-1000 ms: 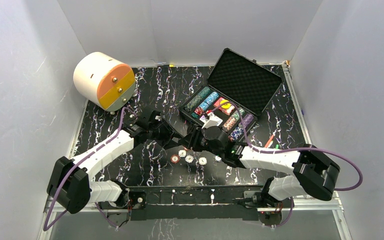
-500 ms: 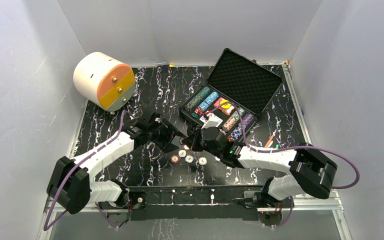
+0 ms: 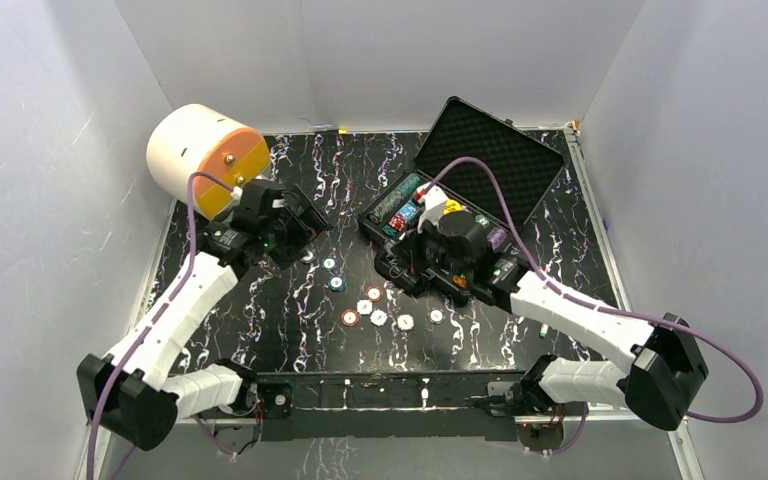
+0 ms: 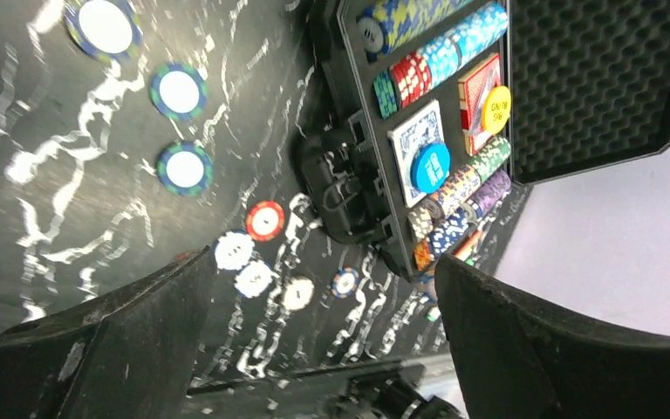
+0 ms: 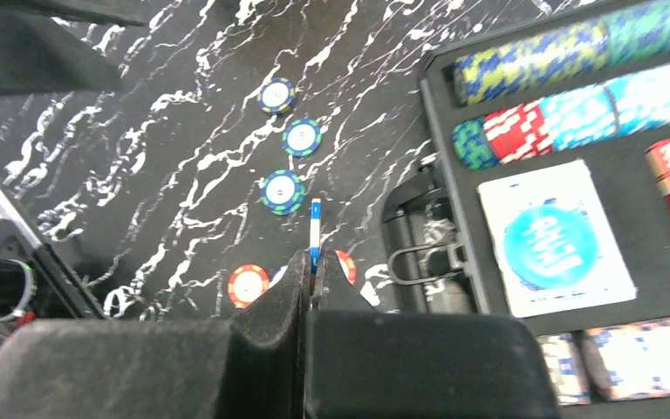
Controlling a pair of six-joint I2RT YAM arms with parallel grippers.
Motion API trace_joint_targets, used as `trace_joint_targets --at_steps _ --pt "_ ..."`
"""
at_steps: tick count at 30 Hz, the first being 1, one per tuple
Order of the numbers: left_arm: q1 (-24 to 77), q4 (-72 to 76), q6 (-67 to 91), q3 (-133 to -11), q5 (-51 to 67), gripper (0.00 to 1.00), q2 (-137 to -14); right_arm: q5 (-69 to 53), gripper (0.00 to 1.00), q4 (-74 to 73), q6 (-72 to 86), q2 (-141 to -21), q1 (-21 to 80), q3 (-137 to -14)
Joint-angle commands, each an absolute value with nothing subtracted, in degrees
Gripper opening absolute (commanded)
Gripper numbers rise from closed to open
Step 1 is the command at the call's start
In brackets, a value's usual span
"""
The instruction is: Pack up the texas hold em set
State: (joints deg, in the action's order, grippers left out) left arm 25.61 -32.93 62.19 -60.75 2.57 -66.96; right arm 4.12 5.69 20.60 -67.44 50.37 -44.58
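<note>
Chip (image 5: 315, 229) now seemingly in right tool (image 5: 312, 272)

Up at ten o'clock sits the round white drawer unit (image 3: 192, 150), its orange front turned toward four o'clock, a brass knob showing. Underneath lies the black desk (image 3: 290, 300), veined white like marble, with white walls (image 3: 380, 60) boxing it in.

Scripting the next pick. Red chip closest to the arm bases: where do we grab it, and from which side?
By its rim, straight from above. The red chip lies flat on the table, so only opposite points on its edge can be pinched. A white chip sits close at its far-right side, so probably pinch across the other diagonal. The left gripper is open.
</note>
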Motion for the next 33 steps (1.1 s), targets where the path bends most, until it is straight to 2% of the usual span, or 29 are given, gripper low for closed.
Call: trace_joint_targets --at_steps 1,8,14,33 --pt "24.9 -39.3 48.6 -63.3 -3.3 0.95 -62.7 1.9 0.0 -10.5 5.5 -67.7 46.2 -53.9" --pt "24.9 -39.3 41.4 -61.7 4.1 0.95 -64.1 4.0 0.0 -24.2 -0.4 -73.8 36.7 -61.3" --pt "24.9 -37.7 39.8 -60.8 6.8 0.95 -67.2 8.4 0.0 -32.1 -4.6 -78.7 34.9 -63.5" --pt "24.8 -33.9 43.5 -58.1 10.5 0.95 -71.0 2.4 0.0 -30.0 -11.2 -81.3 33.1 -60.7"
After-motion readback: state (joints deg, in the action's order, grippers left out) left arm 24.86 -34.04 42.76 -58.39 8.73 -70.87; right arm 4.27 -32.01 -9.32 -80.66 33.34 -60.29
